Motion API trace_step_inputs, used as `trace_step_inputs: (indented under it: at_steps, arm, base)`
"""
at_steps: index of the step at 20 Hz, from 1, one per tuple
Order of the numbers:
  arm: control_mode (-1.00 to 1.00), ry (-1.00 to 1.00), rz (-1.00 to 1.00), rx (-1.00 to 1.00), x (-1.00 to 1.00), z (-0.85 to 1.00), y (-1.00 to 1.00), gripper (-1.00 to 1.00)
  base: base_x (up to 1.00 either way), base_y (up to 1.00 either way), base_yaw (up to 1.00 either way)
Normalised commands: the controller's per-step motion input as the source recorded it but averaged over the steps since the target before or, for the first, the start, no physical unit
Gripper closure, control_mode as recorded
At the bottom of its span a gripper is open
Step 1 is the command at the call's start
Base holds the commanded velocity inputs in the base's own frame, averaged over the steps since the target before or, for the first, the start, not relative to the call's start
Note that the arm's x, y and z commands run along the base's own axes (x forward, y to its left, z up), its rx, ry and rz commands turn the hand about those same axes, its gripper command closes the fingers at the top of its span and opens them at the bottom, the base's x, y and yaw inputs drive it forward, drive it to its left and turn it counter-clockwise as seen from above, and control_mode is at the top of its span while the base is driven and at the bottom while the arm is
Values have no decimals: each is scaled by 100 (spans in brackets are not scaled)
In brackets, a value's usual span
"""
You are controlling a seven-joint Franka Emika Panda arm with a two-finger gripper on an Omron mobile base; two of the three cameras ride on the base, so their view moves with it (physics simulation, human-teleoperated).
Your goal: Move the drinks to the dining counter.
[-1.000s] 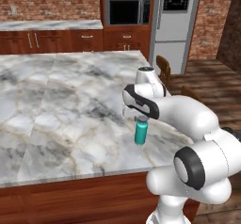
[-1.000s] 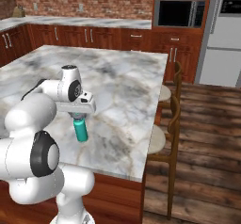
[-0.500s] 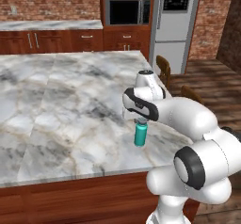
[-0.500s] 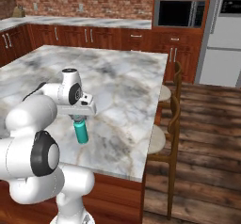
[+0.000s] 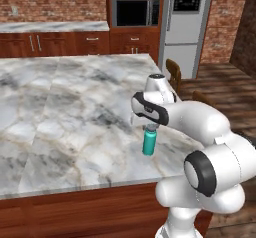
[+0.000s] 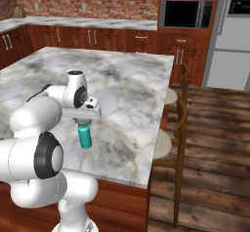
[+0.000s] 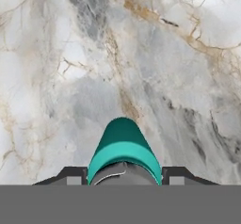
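I'm over the dining counter's marble tabletop (image 5: pixel 60 107) right now, my gripper (image 5: pixel 151 127) pointing straight down, and the jaws are clamped on the grey-capped top of the teal bottle (image 5: pixel 148 142). From the right side the gripper (image 6: pixel 83 123) sits directly above the teal bottle (image 6: pixel 85 137), which stands upright near the near edge of the tabletop (image 6: pixel 132 94); I cannot tell whether its base touches the marble. Looking down along my fingers, the teal bottle (image 7: pixel 123 150) runs away from me between the two dark fingertips (image 7: pixel 70 175), grey-veined marble all around it. Two wooden chairs (image 6: pixel 176 128) stand along the tabletop's right side, and a microwave (image 5: pixel 137 13) is set in the cabinets at the back.
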Motion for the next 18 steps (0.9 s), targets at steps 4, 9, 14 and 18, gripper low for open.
trace_step_inputs:
  at_steps: [4,9,14,18]
  arm:
    - [-100,-12,0,1,0,-16,-6,-100]
    - [-100,-13,0,0,0,-1,0,-100]
    - [-100,-21,0,0,-15,0,0,-100]
    - [-100,-21,0,0,-9,28,-2,-100]
  base:
    - [0,0,0]
    - [0,0,0]
    - [0,0,0]
    - [0,0,0]
